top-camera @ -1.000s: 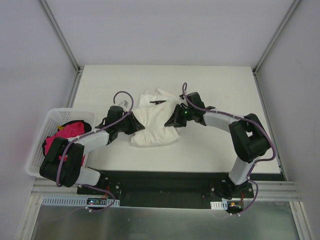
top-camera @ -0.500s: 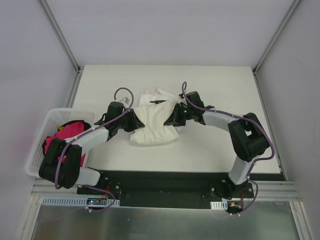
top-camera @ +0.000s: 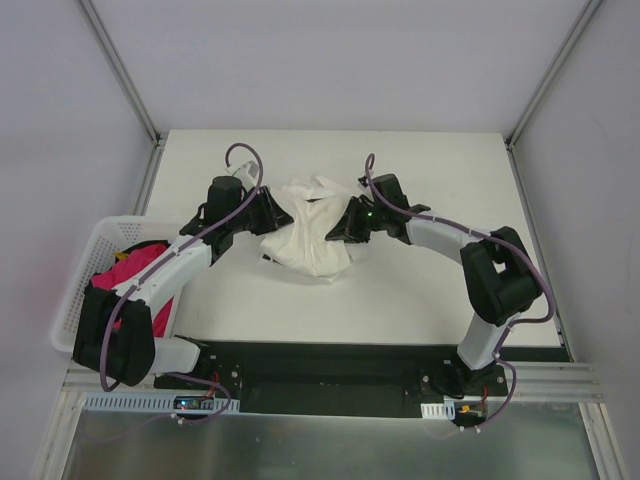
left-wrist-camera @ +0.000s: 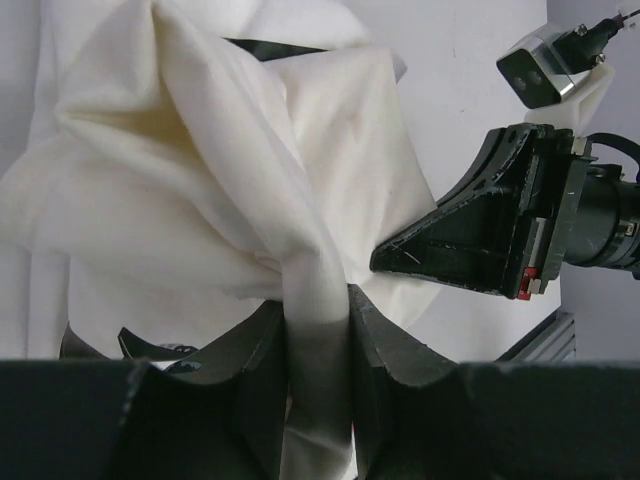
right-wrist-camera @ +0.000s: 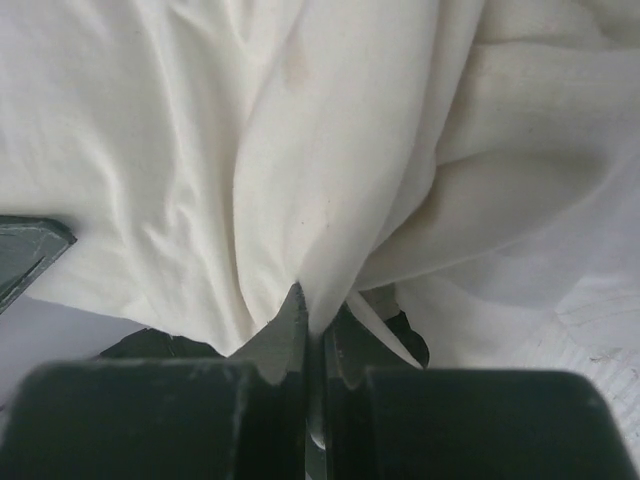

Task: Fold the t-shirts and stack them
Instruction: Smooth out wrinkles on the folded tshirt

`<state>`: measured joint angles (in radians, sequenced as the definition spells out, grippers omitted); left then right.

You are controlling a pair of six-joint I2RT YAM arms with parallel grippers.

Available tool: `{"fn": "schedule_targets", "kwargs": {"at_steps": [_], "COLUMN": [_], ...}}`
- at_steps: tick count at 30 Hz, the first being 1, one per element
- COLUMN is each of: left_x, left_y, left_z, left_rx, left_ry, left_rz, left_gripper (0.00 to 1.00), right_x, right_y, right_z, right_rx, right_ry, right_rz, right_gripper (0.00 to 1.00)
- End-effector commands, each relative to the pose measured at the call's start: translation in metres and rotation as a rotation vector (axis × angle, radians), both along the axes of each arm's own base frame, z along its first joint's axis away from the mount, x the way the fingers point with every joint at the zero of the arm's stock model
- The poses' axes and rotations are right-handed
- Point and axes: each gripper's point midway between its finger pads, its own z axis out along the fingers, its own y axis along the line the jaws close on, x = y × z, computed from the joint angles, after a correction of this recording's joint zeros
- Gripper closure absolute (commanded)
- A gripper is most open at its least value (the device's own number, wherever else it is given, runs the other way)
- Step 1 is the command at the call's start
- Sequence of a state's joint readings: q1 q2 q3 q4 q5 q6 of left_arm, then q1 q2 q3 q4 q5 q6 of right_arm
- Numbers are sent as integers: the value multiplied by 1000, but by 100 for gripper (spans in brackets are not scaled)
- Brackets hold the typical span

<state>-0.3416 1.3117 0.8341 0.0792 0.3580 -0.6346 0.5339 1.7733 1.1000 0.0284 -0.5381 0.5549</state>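
Over the table (top-camera: 440,180), cream shirt (top-camera: 312,245) sits bunched between the grippers — left gripper (top-camera: 270,216) and right gripper (top-camera: 338,230) each clamped on a fold of it, both further back than a second ago.

The cream-white t-shirt (top-camera: 310,245) sits bunched and creased, central on the table (top-camera: 450,290).

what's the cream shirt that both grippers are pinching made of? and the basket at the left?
Cream t-shirt: soft matte cloth, probably a cotton knit. It drapes in loose folds and bunches into a thin rope between the left gripper's jaws. Basket: looks like white moulded plastic, going by its stiff, regular lattice wall.
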Motion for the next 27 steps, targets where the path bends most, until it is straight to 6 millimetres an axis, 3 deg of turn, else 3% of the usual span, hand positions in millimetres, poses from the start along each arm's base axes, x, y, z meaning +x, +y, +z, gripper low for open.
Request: {"fn": "schedule_targets", "kwargs": {"at_steps": [1, 10, 13, 21, 23, 27], "left_x": [0, 10, 17, 52, 61, 77], "left_y": [-8, -7, -9, -26, -30, -37], "left_z": [36, 31, 28, 23, 29, 19], "left_rx": [-17, 12, 22, -6, -10, -10], "left_ry": [-102, -104, -99, -110, -129, -110], "left_rz": [-49, -43, -44, -52, -59, -70], "left_gripper": [74, 74, 74, 75, 75, 75], "right_x": [14, 26, 30, 48, 53, 60], "right_y": [3, 3, 3, 3, 2, -1], "right_z": [49, 62, 57, 56, 58, 54], "right_rx": [51, 46, 41, 34, 36, 35], "right_ry": [-126, -158, -147, -128, -130, -113], "right_rz": [-10, -27, -35, -55, -64, -72], "right_gripper": [99, 99, 99, 99, 99, 99]}}
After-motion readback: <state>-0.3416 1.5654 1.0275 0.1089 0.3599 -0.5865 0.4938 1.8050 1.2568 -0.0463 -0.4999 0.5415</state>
